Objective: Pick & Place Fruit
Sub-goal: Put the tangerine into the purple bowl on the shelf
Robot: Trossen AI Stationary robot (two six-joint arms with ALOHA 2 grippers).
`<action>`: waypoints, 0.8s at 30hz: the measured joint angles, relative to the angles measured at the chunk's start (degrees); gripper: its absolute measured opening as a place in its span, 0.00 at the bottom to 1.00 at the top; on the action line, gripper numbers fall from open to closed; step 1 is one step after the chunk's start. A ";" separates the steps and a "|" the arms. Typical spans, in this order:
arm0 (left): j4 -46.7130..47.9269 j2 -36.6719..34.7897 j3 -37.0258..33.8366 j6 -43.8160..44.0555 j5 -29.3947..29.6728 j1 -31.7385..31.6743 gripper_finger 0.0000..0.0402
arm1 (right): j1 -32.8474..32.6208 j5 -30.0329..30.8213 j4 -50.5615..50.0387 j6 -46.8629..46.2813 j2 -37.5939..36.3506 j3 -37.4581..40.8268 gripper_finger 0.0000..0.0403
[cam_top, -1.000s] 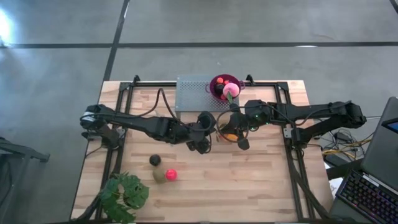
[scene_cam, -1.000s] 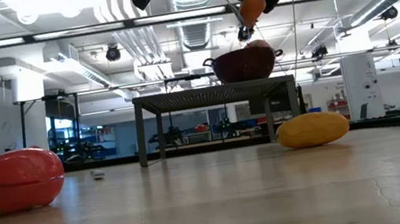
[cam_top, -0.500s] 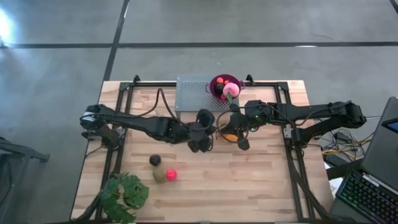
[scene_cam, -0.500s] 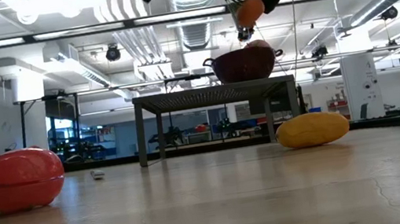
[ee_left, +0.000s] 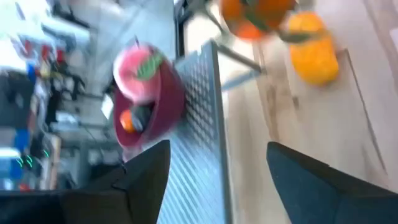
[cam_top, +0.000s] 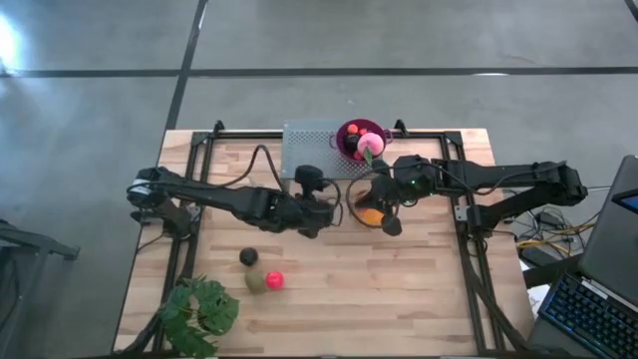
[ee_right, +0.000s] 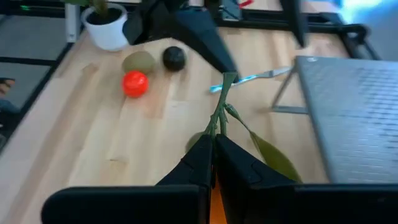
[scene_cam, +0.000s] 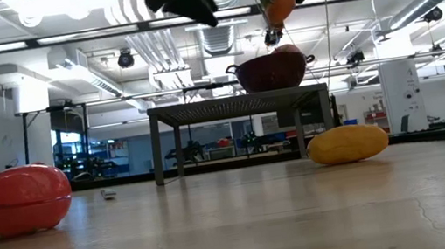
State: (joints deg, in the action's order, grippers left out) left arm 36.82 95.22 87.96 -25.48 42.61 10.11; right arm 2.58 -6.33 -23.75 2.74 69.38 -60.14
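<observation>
1. Right claw (cam_top: 382, 195) is pinched tight on the stem of an orange fruit (scene_cam: 279, 6), dangling near the purple bowl (cam_top: 361, 137).
2. Left claw (cam_top: 317, 195) is spread apart, holding nothing, above the counter (cam_top: 419, 289).

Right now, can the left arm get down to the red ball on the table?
Probably yes. The left claw is open and empty, and the red ball lies on bare wood, with only the olive-green piece touching one side. Nothing stands between them.

Bright overhead ceiling glare — left wrist view motion-blurred
</observation>
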 joint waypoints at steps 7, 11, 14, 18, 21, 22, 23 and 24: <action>6.68 -0.38 -1.44 14.52 0.02 -0.11 0.68 | 5.06 0.94 -7.37 1.10 -0.02 -7.09 0.02; 0.06 -1.77 -6.73 15.59 0.04 0.02 0.68 | 9.46 0.50 -10.33 1.99 0.00 -10.53 0.02; -8.52 -3.41 -12.44 14.79 0.03 0.06 0.68 | 13.23 -0.03 -10.53 1.99 0.00 -12.26 0.02; -19.81 -5.49 -19.63 15.25 -0.02 0.09 0.68 | 18.53 -4.69 -9.74 2.00 0.30 -13.36 0.02; -30.54 -6.65 -24.81 15.37 -0.66 0.07 0.68 | 22.53 -9.30 -7.36 1.92 1.90 -13.93 0.02; -33.92 -7.10 -26.25 15.29 -1.09 0.07 0.68 | 23.73 -10.39 -7.28 1.92 2.81 -14.31 0.02; -37.56 -7.51 -27.67 14.77 -1.33 0.07 0.68 | 24.83 -11.36 -7.01 1.90 3.95 -14.86 0.02; -41.32 -7.79 -29.00 14.18 -1.32 0.07 0.68 | 25.89 -11.86 -6.81 1.87 5.24 -15.54 0.02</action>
State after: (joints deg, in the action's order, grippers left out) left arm -4.50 87.43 58.96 -11.30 41.29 10.17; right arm 28.47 -18.19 -30.56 4.61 74.62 -75.67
